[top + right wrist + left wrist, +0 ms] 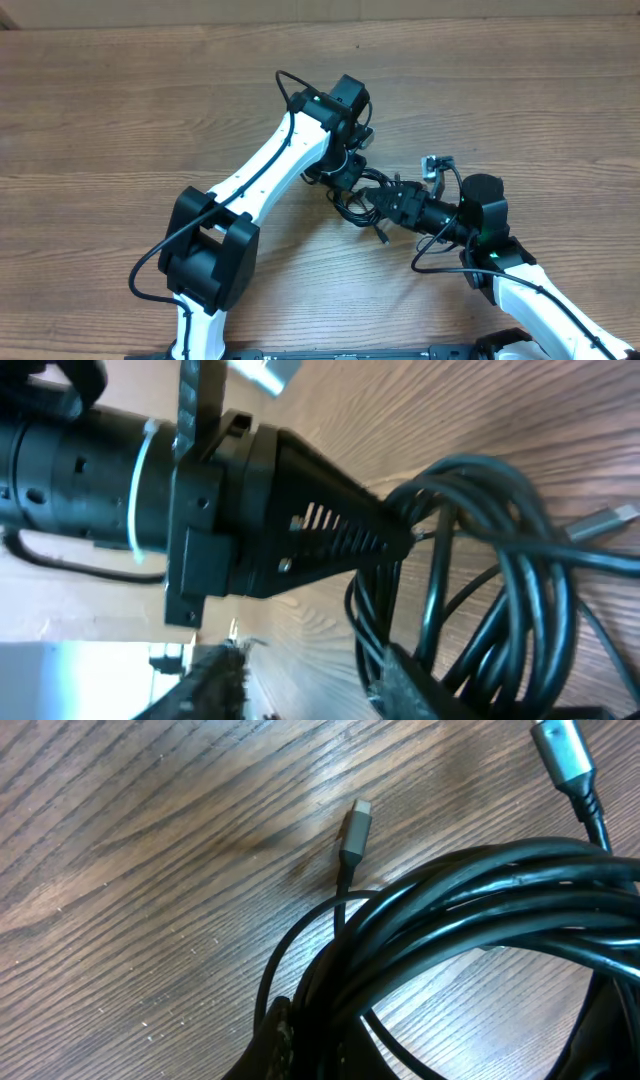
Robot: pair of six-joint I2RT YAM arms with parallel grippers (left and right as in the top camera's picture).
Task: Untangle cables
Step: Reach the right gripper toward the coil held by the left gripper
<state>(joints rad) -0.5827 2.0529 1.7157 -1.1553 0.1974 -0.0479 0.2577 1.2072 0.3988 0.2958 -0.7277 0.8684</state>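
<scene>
The cables (358,208) hang as one tangled bundle of thin black loops above the wooden table, between the two arms. My left gripper (352,180) comes down from above and is shut on several strands of the bundle (470,910). A grey plug (355,830) hangs above the wood and a second plug (562,750) shows at the top right. My right gripper (372,200) points left into the bundle. Its fingers stand apart over bare wood (315,682), and the right-hand finger (415,685) is against the loops (500,590), with one strand just inside it.
The left gripper's black body (290,530) crosses the right wrist view, pinching the loops at its tip. Both arms crowd the middle of the table (120,120). A plug (605,520) sticks out at the bundle's right side. Thicker arm wires (440,265) loop near the right wrist.
</scene>
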